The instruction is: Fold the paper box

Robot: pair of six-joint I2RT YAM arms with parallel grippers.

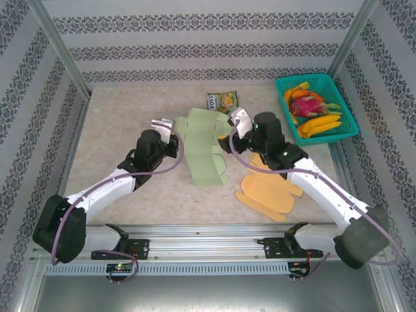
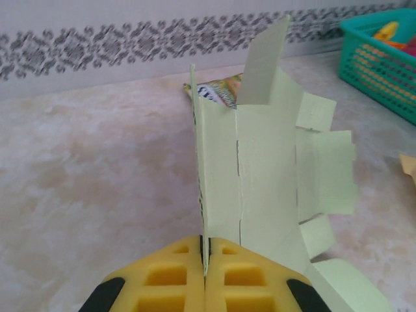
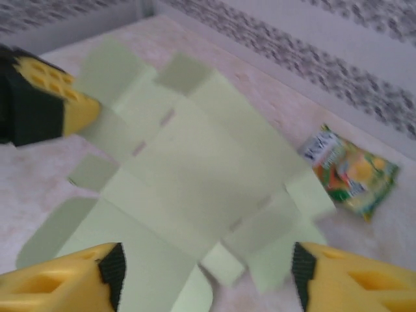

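The pale green box blank (image 1: 201,146) is held unfolded in the air over the middle of the tabletop, flaps spread, its left panel raised upright. The left gripper (image 2: 205,250) is pinched tight on that raised panel's edge. The right gripper (image 3: 208,273) hovers over the blank's right side, jaws wide apart, holding nothing. A snack packet (image 1: 222,101) lies on the table beyond the blank's far edge. An orange blank (image 1: 270,192) lies flat just right, nearer the front edge. A teal basket (image 1: 312,78) of fruit sits in the far right corner.
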